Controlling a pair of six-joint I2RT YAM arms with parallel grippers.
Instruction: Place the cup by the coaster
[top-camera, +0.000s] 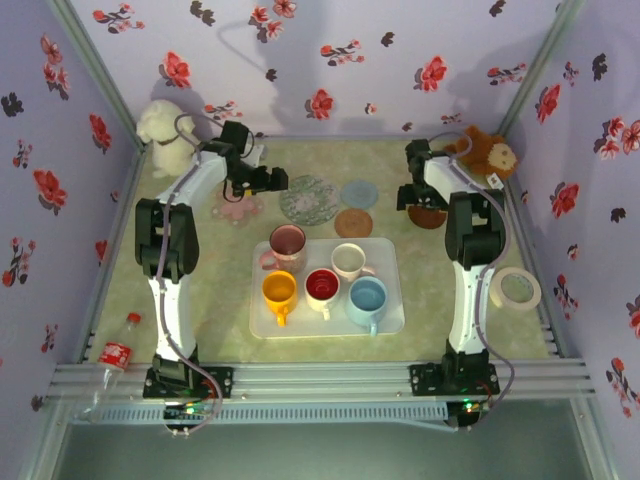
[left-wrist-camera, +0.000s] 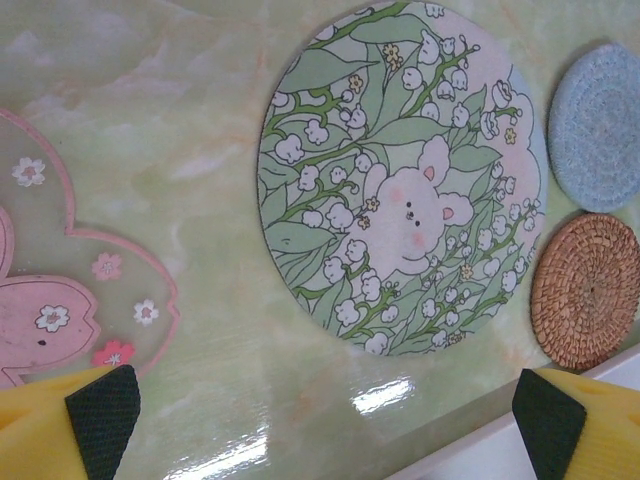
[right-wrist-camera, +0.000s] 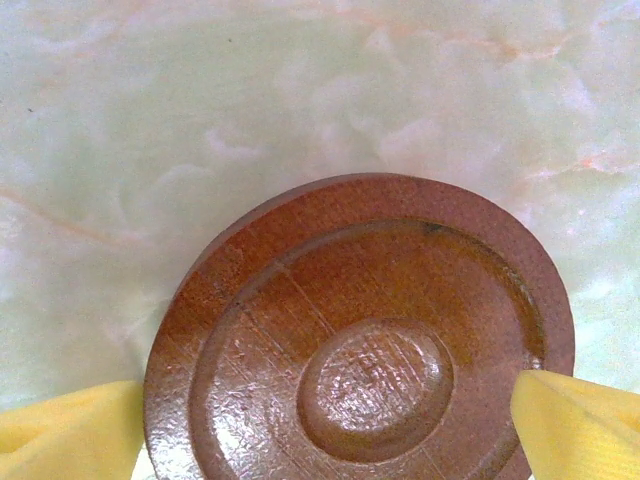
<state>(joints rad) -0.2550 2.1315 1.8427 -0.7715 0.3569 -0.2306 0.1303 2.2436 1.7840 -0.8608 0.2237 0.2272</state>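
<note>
Top view, cups: five stand on the white rectangular tray (top-camera: 392, 318): dusky pink mug (top-camera: 288, 243), cream mug (top-camera: 348, 261), yellow mug (top-camera: 279, 290), red mug (top-camera: 322, 285), pale blue mug (top-camera: 367, 297). None is lifted, and I cannot tell which one is meant.
Top view, arms: the left gripper (top-camera: 262, 182) hangs beyond the tray near the coasters. The right gripper (top-camera: 415, 200) is low over the dark round wooden coaster (top-camera: 430, 216).
Left wrist view, jaws: wide apart and empty.
Left wrist view, below: the round floral mat with a white bear (left-wrist-camera: 400, 180), the blue crocheted coaster (left-wrist-camera: 598, 125), the woven rattan coaster (left-wrist-camera: 588, 290) and the pink blossom-shaped coaster (left-wrist-camera: 60, 310) lie on the pale green marbled table (left-wrist-camera: 200, 130).
Right wrist view, jaws: spread wide, one yellow finger (right-wrist-camera: 70, 430) on each side of the wooden coaster, which lies flat. I judge it is not clamped.
Risk, coaster: rising or swinging away with a finger against the rim could drag it.
Risk, cups: the mugs sit close together, so wide jaws reaching for one may knock its neighbour or catch a handle.
Risk, placing: a mug set down too near could land on the coaster's raised rim and tip.
</note>
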